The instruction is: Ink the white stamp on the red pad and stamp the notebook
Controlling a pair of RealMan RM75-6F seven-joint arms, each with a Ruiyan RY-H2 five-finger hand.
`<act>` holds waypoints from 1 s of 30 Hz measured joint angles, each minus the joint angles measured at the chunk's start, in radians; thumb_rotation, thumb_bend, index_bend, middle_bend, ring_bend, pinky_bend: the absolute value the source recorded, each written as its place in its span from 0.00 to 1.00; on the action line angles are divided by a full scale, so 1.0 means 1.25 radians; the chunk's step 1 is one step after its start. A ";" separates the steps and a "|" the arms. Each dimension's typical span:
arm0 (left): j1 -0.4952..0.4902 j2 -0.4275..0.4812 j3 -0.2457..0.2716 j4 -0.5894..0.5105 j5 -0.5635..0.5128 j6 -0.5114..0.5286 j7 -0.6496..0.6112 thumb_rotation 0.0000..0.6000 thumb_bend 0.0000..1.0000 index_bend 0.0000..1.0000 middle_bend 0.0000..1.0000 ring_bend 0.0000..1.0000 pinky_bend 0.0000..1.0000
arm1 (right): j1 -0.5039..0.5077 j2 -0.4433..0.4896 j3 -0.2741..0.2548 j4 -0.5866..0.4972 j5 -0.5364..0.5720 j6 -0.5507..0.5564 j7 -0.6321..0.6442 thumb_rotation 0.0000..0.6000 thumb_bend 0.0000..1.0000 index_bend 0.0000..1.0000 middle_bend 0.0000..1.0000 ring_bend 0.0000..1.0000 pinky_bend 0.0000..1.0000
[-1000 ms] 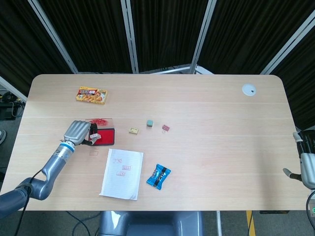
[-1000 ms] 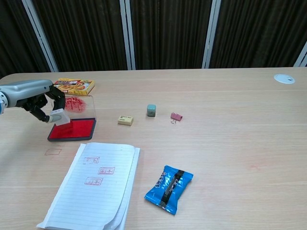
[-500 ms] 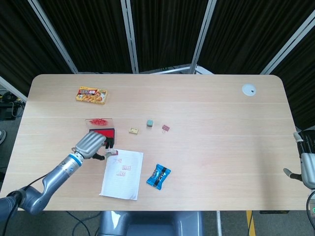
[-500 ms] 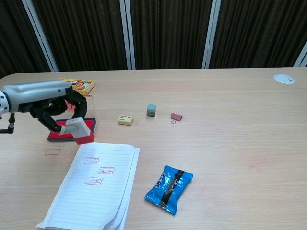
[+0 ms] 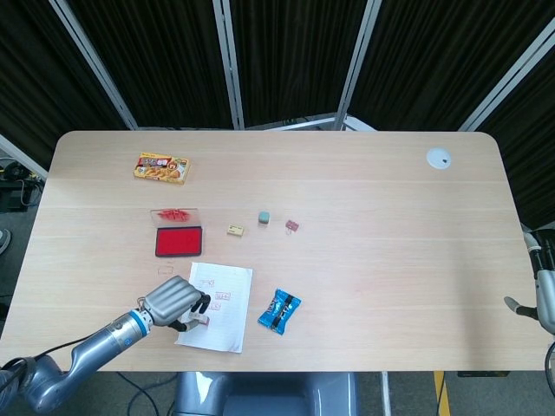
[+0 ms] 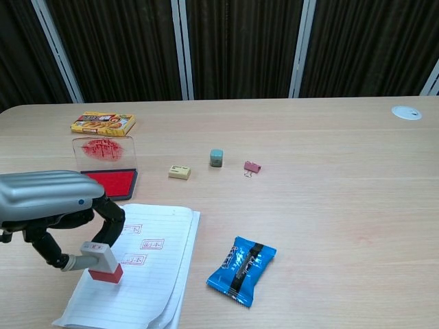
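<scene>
My left hand (image 5: 176,301) (image 6: 51,205) holds the white stamp (image 6: 98,259) (image 5: 200,319), its red face turned down over the lower left part of the open notebook (image 6: 152,281) (image 5: 227,322). Whether the stamp touches the page I cannot tell. Three red stamp marks (image 6: 151,244) show on the page. The red ink pad (image 6: 116,181) (image 5: 178,241) lies open behind the notebook, with its clear lid (image 6: 103,149) lying just behind the pad. Only part of my right hand (image 5: 542,293) shows at the right edge of the head view; a finger sticks out to the left.
A blue snack packet (image 6: 241,269) lies right of the notebook. A small beige block (image 6: 180,172), a grey-green cube (image 6: 217,157) and a pink binder clip (image 6: 252,166) sit mid-table. A yellow snack box (image 6: 103,124) is at the back left, a white disc (image 6: 407,112) at the far right.
My left hand has carried the stamp from the red pad toward me and down over the lower part of the notebook. The ink pad is now uncovered. The right hand has barely moved.
</scene>
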 measured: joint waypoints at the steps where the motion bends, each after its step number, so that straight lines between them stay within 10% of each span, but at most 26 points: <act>1: 0.002 -0.002 0.002 0.001 0.003 0.004 0.004 1.00 0.40 0.61 0.58 0.85 0.88 | 0.000 0.000 0.000 0.000 0.000 0.000 0.000 1.00 0.00 0.00 0.00 0.00 0.00; 30: 0.031 -0.119 0.037 0.115 0.072 0.063 0.042 1.00 0.40 0.62 0.58 0.85 0.88 | 0.002 -0.002 0.000 0.004 0.005 -0.006 0.001 1.00 0.00 0.00 0.00 0.00 0.00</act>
